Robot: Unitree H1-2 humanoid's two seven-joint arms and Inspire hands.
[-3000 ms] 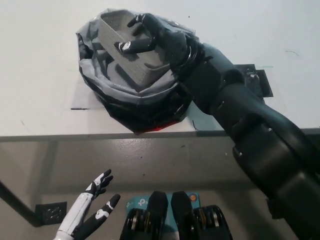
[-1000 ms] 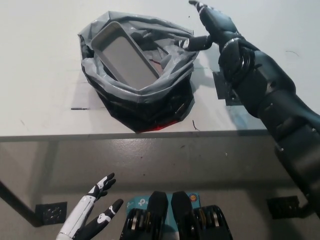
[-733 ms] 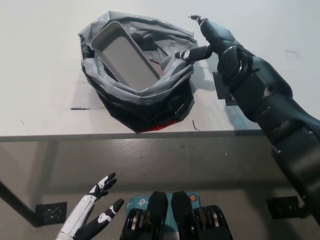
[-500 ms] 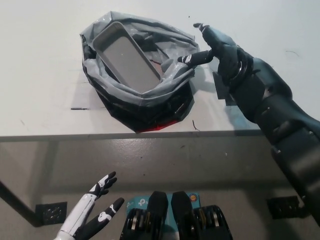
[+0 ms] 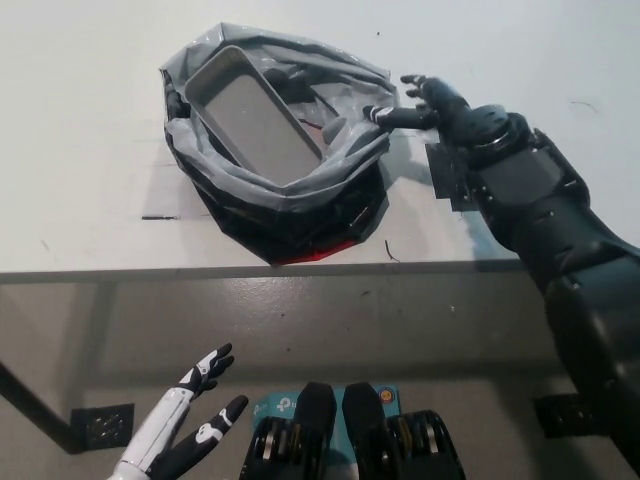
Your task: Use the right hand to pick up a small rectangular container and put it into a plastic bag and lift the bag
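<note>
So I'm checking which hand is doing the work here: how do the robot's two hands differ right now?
The right hand is black and reaches over the table to the rim of the plastic bag, a finger at its edge. The left hand is white with dark fingers and rests low, below the table edge, away from everything. Both have fingers spread and hold nothing. The container already lies in the bag.

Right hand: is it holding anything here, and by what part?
Nothing is clearly held. The right hand reaches to the right rim of the plastic bag; a grip cannot be told. The left hand rests open, low.
</note>
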